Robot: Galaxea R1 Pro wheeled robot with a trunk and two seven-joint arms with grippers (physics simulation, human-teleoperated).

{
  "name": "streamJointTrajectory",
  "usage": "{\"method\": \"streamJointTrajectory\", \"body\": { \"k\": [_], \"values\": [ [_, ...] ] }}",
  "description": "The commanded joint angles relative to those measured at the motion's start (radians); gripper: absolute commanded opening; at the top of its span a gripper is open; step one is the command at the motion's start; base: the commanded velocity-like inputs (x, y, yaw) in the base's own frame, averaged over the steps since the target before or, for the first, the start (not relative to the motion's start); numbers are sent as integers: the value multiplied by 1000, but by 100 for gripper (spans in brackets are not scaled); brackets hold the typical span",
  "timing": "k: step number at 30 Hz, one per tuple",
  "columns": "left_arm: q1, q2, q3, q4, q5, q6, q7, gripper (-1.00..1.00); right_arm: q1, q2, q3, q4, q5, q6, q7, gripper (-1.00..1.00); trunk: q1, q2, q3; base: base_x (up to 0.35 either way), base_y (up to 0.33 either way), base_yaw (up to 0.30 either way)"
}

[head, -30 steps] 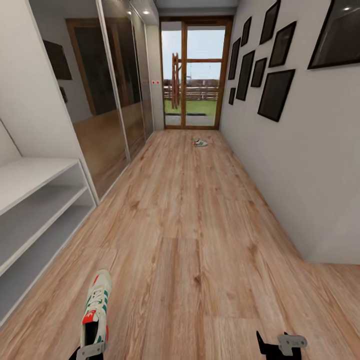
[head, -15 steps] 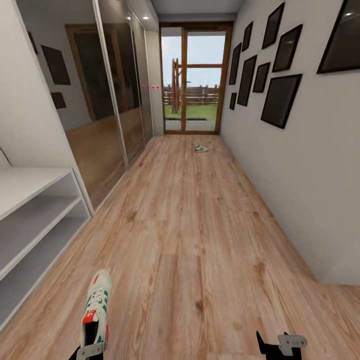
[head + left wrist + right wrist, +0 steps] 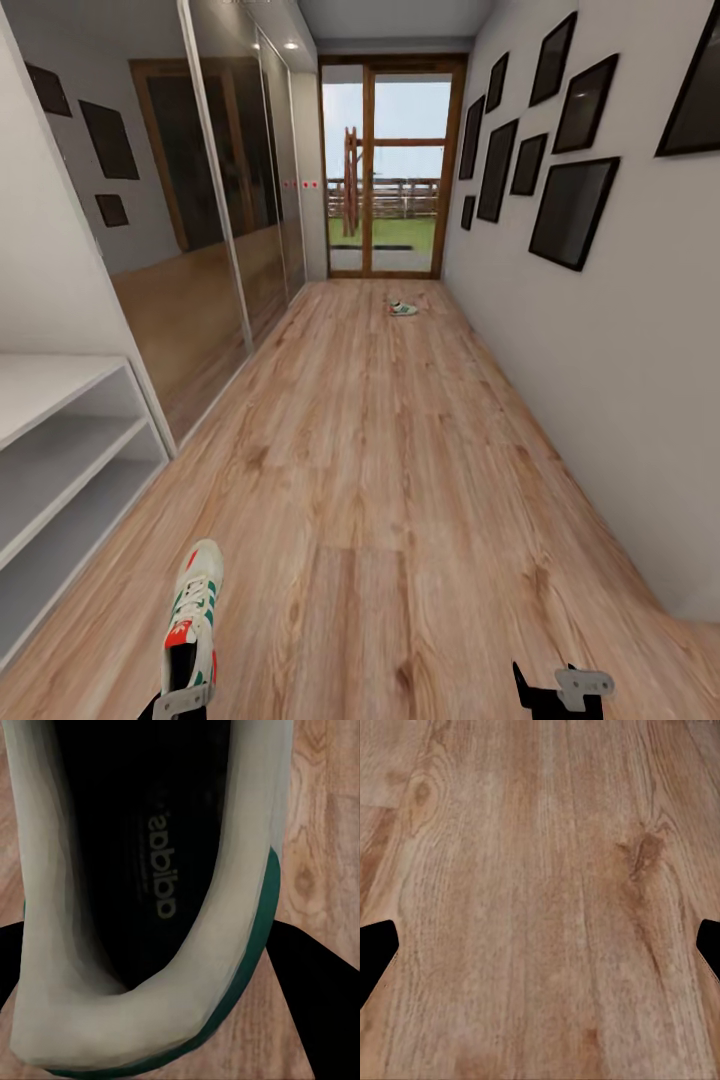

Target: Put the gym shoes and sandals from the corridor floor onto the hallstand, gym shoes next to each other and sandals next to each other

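I hold one gym shoe (image 3: pixel 192 620) by its heel in the left gripper (image 3: pixel 180 700), fingers clamped on the heel collar (image 3: pixel 142 1020), toe pointing ahead above the corridor floor (image 3: pixel 380 480). The right gripper (image 3: pixel 560 692) hangs empty, fingers spread wide. The second gym shoe (image 3: pixel 402 309) lies far down the corridor near the glass door (image 3: pixel 388 165). The hallstand (image 3: pixel 60 470) stands to my left.

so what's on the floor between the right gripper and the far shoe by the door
Nothing: in the head view, only bare wood floor runs from the right gripper to the far shoe.
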Motion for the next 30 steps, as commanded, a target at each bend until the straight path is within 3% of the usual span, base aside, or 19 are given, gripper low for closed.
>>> {"method": "streamJointTrajectory", "body": {
  "k": [1,30],
  "values": [
    [-1,0,3,1,-3,-3,-1,-100,-1,0,-9,0,3,-4,8,100,0,0,1,336,0,0],
    [-1,0,3,1,-3,-3,-1,-100,-1,0,-9,0,3,-4,8,100,0,0,45,335,44,0]
  ]
}}
